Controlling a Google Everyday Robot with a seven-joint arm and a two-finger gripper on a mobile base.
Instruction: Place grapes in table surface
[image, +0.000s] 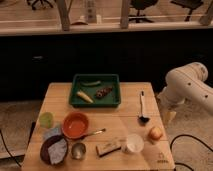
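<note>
A white robot arm (189, 82) reaches in from the right, its gripper (167, 116) hanging just off the right edge of a wooden counter (125, 119). At the far side, a green tray (73, 95) holds dark grapes (103, 92) beside a yellow item (84, 96). Nearer the camera sit an orange bowl (75, 125), a green cup (46, 119), a white cup (133, 144) and a round fruit (155, 133).
</note>
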